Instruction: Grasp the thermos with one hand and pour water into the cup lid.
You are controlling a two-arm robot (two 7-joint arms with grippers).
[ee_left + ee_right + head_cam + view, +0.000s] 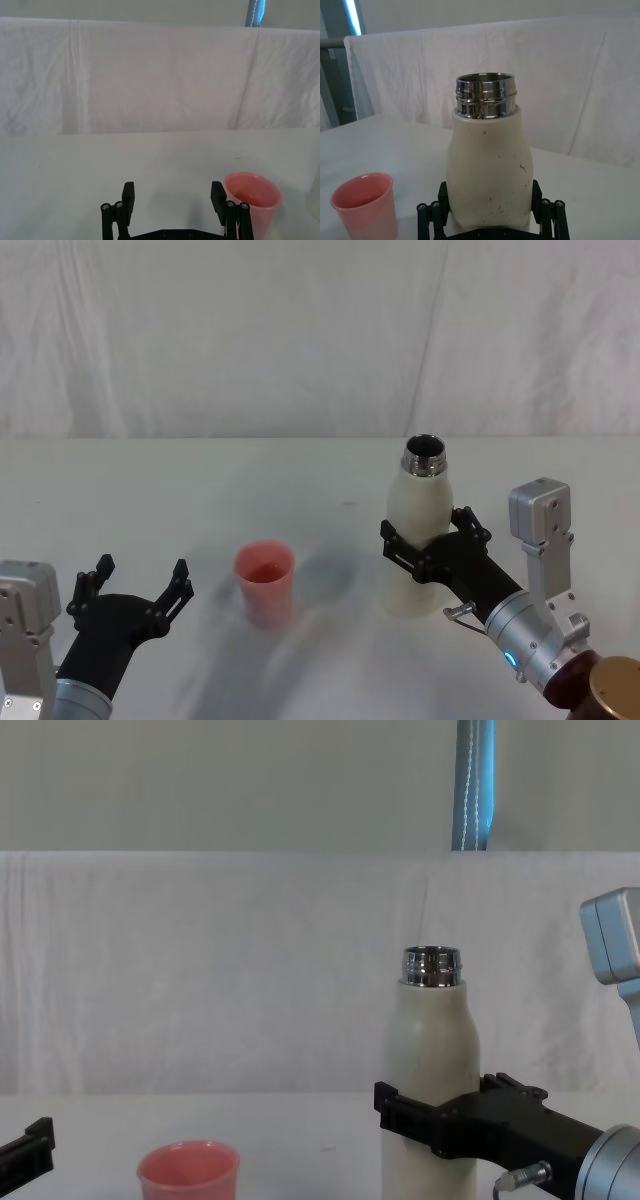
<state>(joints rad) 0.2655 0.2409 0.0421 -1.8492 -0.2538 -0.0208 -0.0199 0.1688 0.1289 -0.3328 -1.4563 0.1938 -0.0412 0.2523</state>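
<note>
Thermos (pixel 418 540) stood upright on the white tabletop (pixel 200 490), its cap off and the steel neck (pixel 485 96) open, with the right gripper (pixel 430 540) clasped around the lower half of its body, one jaw on each side. From the right wrist view the jaws seemed to press the cream wall, so I judged them clenched on it, though how firmly could not be told. The cup lid (pixel 265 583) sat upright on the tabletop, off to the left of those jaws and apart from the thermos, just beside the right jaw of the left gripper (pixel 135 588), which hovered with its jaws spread and nothing between them. The main risk I saw was the grip: the wall looked smooth and rounded and was held low, so on tilting the heavier top could swing or slip in the jaws. A fast tilt from the wide mouth could send water past the small lid or overfill it, though no liquid seemed to be in it yet. The lid looked light, and a nudge from the neck or the nearby left jaw could tip it.
</note>
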